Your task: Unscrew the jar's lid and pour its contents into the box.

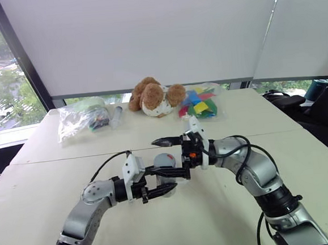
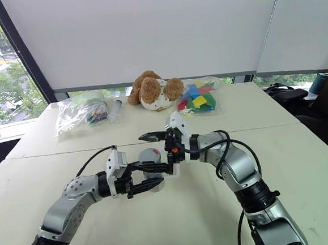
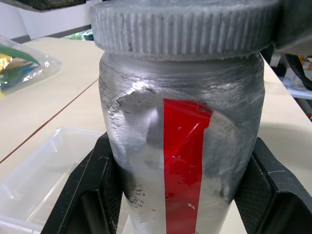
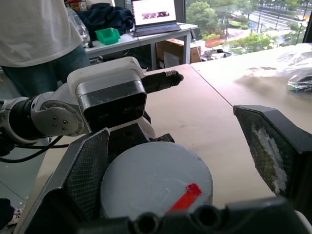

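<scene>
- The tabletop [image 1: 303, 162] carries the box [image 3: 34, 175], a shallow clear tray that lies below and just beside the jar in the left wrist view; it is hidden behind the arms in the head views
- We see the left gripper [image 1: 157, 182] pointing level toward the robot's right, its jaws closed on the body of the jar [image 3: 180, 161], one pad on each flank
- The jar is held upright above the tabletop, long axis vertical, red mark facing the left wrist camera; the lid [image 3: 185, 24] is on top, not yet unscrewed
- The right gripper [image 1: 169, 156] comes in level from the opposite side at lid height; it is the free arm and the nearer one to the lid
- Its jaws stand wide open, one finger [image 4: 83, 180] beside the lid rim, the other well clear; they hold nothing
- We judge the coming move to be closing these jaws across the lid
- The contents cannot be made out through the jar wall
</scene>
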Robot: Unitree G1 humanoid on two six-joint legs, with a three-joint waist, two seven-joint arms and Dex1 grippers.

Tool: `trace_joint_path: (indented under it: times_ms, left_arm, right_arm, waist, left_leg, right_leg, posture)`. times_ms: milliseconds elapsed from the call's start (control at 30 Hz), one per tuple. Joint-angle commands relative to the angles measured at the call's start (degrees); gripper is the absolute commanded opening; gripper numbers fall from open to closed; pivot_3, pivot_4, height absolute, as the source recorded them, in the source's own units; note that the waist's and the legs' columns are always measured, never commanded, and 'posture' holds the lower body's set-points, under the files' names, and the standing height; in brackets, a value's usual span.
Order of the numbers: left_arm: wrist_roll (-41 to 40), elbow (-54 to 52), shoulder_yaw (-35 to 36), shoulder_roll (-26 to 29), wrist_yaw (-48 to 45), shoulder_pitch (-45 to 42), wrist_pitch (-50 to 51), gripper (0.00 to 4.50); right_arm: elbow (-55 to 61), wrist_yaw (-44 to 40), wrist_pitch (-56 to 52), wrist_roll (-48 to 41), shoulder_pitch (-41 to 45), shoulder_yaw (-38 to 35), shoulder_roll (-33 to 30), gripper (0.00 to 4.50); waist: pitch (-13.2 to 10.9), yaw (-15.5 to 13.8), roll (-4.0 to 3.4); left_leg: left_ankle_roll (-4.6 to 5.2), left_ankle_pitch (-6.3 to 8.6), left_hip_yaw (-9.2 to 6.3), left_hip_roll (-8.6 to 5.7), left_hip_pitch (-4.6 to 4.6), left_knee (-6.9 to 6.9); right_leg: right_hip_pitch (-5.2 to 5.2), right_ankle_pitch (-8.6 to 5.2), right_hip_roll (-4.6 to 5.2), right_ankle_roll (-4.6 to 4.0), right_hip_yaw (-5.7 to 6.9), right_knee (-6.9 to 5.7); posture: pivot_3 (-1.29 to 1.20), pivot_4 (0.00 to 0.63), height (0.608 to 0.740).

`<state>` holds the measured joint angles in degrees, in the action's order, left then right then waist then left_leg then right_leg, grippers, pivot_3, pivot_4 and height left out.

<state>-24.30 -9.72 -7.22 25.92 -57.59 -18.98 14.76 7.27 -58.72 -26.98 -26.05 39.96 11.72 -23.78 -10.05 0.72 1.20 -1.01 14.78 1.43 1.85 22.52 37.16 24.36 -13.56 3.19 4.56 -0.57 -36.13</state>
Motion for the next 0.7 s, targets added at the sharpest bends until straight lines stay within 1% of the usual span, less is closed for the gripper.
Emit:
trace_joint_path:
  times_ms: [33, 400, 700]
  left_arm:
    - [-1.61, -2.59, 0.72, 0.43, -1.61, -1.23, -0.89, 2.38]
    - [-1.37, -1.63, 0.75, 0.75, -2.54, -1.77, -1.55, 2.38]
    - [-1.27, -1.59, 0.86, 0.98, -2.71, -1.43, -1.71, 2.38]
  right_arm:
    - [-1.14, -0.25, 0.69, -0.24, 1.05, -3.37, -1.79, 4.44]
    - [-1.62, -1.84, -1.19, -4.25, -0.69, -6.76, -4.94, 4.44]
    - [-1.33, -5.18, -0.68, -7.00, -3.86, -8.59, -8.17, 4.44]
  waist:
    - [0.00, 0.01, 0.00]
    - [0.00, -0.01, 0.00]
    - [0.00, -0.07, 0.00]
  left_leg:
    - [0.00, 0.00, 0.00, 0.00, 0.00, 0.00]
    - [0.00, 0.00, 0.00, 0.00, 0.00, 0.00]
    - [0.00, 0.00, 0.00, 0.00, 0.00, 0.00]
  right_leg:
    - [0.00, 0.00, 0.00, 0.00, 0.00, 0.00]
    - [0.00, 0.00, 0.00, 0.00, 0.00, 0.00]
    - [0.00, -0.05, 0.00, -0.09, 0.00, 0.01]
  posture:
    - [0.00, 0.150, 0.740]
    - [0.00, 0.150, 0.740]
    - [0.00, 0.150, 0.740]
